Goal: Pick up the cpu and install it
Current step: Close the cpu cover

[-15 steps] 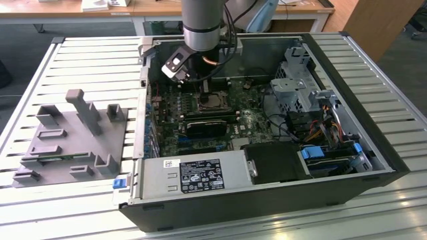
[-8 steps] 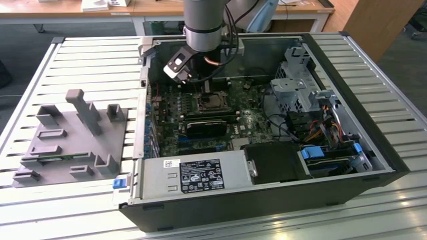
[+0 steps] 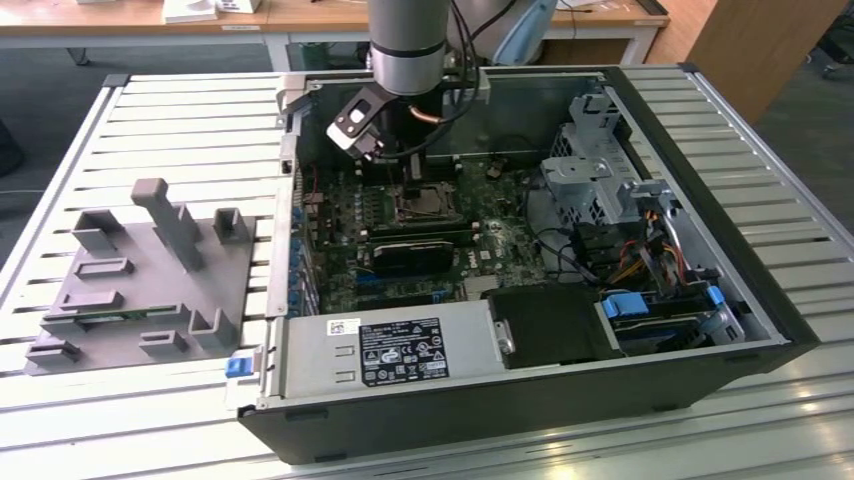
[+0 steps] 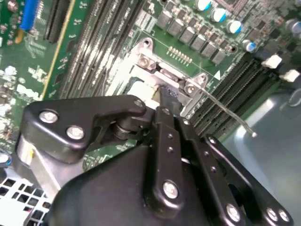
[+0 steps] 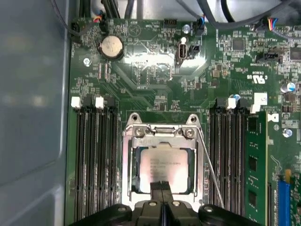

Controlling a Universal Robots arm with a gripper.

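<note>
The cpu (image 5: 164, 169) lies flat inside the metal socket frame (image 5: 162, 133) on the green motherboard (image 5: 155, 70), its silvery top facing up. The hand (image 5: 161, 190) hangs directly over the chip's near edge with its two black fingers (image 5: 157, 187) pressed together, gripping nothing. A thin lever (image 5: 209, 169) runs alongside the frame. In the exterior view, the arm (image 3: 411, 45) reaches down into the open computer case (image 3: 694, 150), toward the tabletop's (image 3: 160, 120) far edge.

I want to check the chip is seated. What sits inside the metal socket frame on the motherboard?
The silvery cpu lies flat inside the socket frame. The pincer covers its near edge, so that side cannot be checked. The socket contacts underneath are hidden.
</note>
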